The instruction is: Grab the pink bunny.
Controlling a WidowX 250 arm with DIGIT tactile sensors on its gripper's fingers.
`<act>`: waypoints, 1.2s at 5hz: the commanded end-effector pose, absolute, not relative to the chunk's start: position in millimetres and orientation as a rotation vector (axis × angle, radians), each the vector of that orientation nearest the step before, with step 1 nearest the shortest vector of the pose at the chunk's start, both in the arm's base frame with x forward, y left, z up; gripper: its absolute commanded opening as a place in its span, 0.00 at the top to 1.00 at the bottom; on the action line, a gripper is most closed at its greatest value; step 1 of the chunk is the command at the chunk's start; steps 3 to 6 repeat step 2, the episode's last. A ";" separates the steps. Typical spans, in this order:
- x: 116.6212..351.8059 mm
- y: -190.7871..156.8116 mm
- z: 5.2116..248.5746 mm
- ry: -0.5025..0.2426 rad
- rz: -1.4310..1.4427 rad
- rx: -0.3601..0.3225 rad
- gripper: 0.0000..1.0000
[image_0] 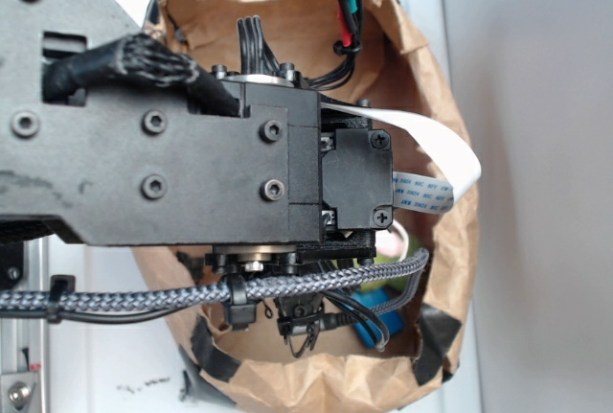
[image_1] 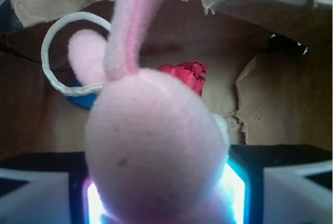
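Fingers are seen at the bottom of the wrist view as two pale blocks, one at each lower corner, with the pink bunny bulging up between them. Whether the pads are actually pressed against the plush cannot be told: the bunny's rounded body fills the gap and hides the contact. A bright glow is seen right behind the bunny, between the fingers.

One long pink ear is raised straight up above the fingers and runs out of the top of the frame; a shorter, rounder ear is seen just left of it. A white cord loop is draped behind that shorter ear. Beyond the fingers a red ruffled fabric piece is lying on the floor of a brown paper bag, and a blue object is glimpsed past the bunny's left side.

From the exterior view the fingers are hidden under the black arm, which is reaching over the torn rim of the bag, itself set on a white worktop. A white ribbon cable is curled off the wrist.
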State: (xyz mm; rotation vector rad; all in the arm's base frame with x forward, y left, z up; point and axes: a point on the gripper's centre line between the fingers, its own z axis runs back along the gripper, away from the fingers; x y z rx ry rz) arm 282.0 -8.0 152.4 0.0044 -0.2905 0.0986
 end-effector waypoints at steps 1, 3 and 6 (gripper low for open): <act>276.2 -16.5 160.4 -0.377 0.103 0.071 1.00; 276.8 -15.9 157.6 -0.376 0.112 0.086 1.00; 276.8 -15.9 157.6 -0.376 0.112 0.086 1.00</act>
